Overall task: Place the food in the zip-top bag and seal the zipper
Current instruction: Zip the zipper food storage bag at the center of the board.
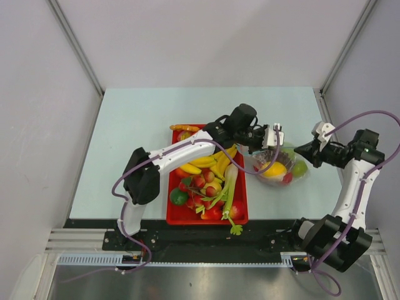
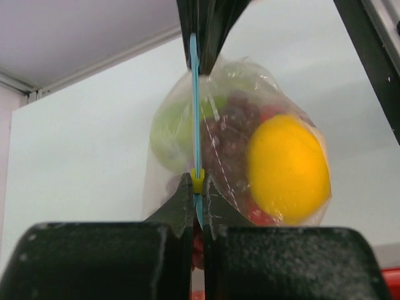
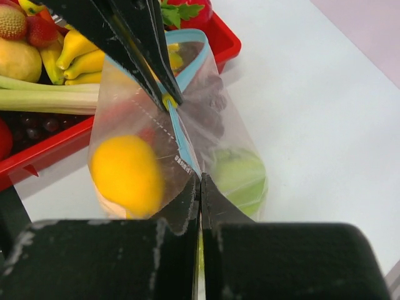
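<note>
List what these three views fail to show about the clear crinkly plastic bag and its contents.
Left wrist view: the thin blue-teal zipper strip is edge-on, so sealed or not is unclear.
Same view: a red piece low in the clear crinkly bag is cut off by the left gripper.
Top external view: the strip is too small.
Right wrist view: purple food blurs behind plastic.

You see the left arm [image 1: 181,150] and right arm [image 1: 351,184] built alike: white links, black joints, a purple cable [image 1: 114,186] looping above each base [image 1: 127,240].
</note>
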Robot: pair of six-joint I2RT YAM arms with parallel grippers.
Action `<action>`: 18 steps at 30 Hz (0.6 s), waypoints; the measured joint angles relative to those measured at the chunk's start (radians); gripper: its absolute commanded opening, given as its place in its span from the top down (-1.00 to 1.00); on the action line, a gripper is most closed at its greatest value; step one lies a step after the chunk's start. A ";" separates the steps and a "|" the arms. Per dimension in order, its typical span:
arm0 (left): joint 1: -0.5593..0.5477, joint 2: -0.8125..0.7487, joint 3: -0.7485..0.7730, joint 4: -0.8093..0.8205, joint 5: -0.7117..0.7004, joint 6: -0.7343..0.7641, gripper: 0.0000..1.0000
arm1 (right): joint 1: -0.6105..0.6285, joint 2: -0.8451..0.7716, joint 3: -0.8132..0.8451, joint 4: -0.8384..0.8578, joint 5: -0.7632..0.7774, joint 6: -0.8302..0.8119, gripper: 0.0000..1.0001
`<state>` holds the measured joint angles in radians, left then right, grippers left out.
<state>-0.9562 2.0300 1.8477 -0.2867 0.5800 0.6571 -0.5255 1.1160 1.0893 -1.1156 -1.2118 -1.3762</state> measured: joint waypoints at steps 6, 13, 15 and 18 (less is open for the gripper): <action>0.016 0.000 -0.025 -0.020 0.000 0.017 1.00 | -0.086 0.002 -0.002 -0.105 -0.020 -0.108 0.49; 0.021 -0.001 -0.010 -0.128 -0.058 0.026 1.00 | -0.059 -0.044 -0.002 -0.145 0.006 -0.182 -0.73; 0.016 -0.001 0.018 -0.157 -0.072 0.025 1.00 | -0.018 -0.083 -0.002 -0.120 0.011 -0.159 -0.70; -0.004 -0.001 0.062 -0.173 -0.081 0.025 1.00 | 0.048 -0.128 -0.002 -0.079 0.022 -0.115 -0.68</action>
<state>-0.9604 2.0293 1.9099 -0.4595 0.4992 0.6819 -0.4770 0.9878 1.0874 -1.1950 -1.1900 -1.4914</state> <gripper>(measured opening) 0.025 0.850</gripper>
